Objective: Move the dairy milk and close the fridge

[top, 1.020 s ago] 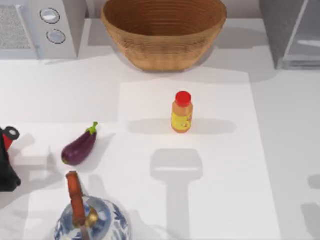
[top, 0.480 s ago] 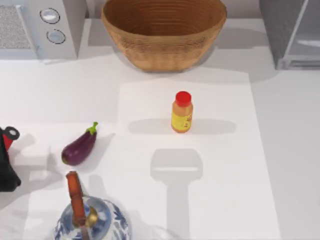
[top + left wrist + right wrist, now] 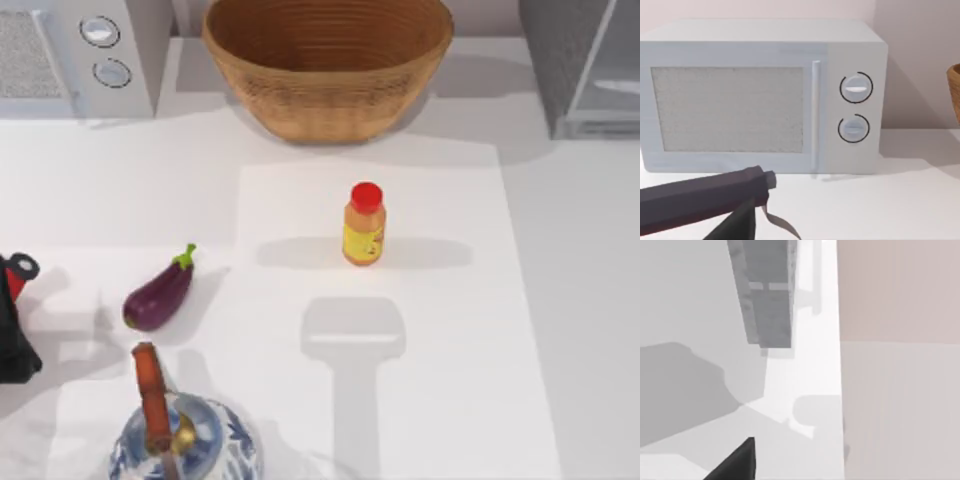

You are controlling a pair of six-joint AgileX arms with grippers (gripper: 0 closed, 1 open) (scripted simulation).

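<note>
Left gripper [image 3: 747, 220] faces microwave [image 3: 760, 95], opening indiscernible; white table [image 3: 560, 330]; fridge [image 3: 580, 60] far right.

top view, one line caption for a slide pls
Orange-yellow bottle mid-table, eggplant and teapot left, basket behind.

Orange-yellow bottle [image 3: 364, 225] with red cap standing upright mid-desk [image 3: 560, 300]. Behind it, big wicker basket [image 3: 328, 62]. Far behind and left of bottle, microwave [image 3: 80, 55] with two round knobs. Left of bottle, purple eggplant [image 3: 158, 294] lying down. Nearer and left, blue-white teapot [image 3: 185, 440].
</note>
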